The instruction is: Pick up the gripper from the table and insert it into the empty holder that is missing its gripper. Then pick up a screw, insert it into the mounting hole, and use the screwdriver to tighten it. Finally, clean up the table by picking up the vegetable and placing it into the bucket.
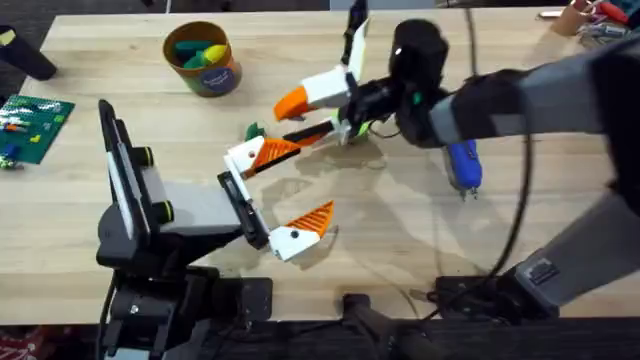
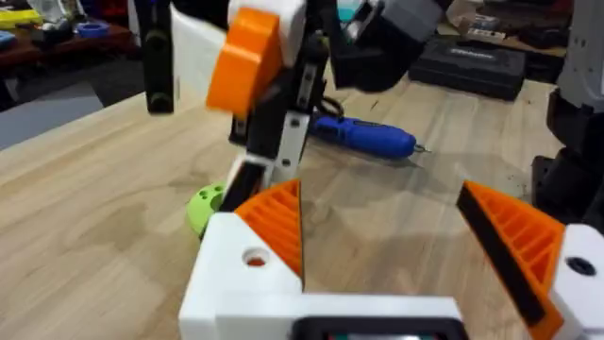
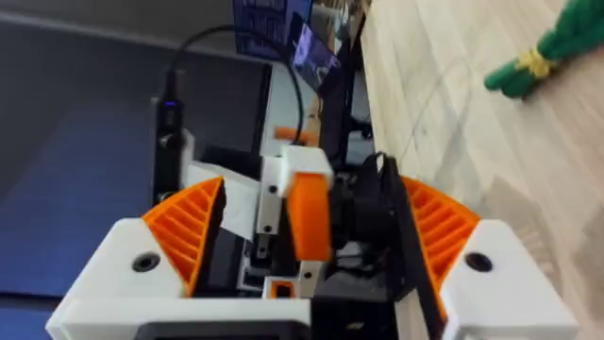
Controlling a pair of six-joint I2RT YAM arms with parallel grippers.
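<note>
Overhead: above, looking down and forward over counter (image 1: 400, 250). Wrist views: close, low. Overhead and left wrist share screwdriver (image 1: 464, 165) (image 2: 366, 135).

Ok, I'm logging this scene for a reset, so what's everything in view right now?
bucket: one, orange-brown with teal band, far left of table
screwdriver: one, blue, lying at right
vegetable: one, dark green, on table centre
disc: one, lime green, on table
board: one, green, left edge
gripper: one, orange, at right end effector
left end effector: white and orange, open, centre
right end effector: white and orange, centre
</note>
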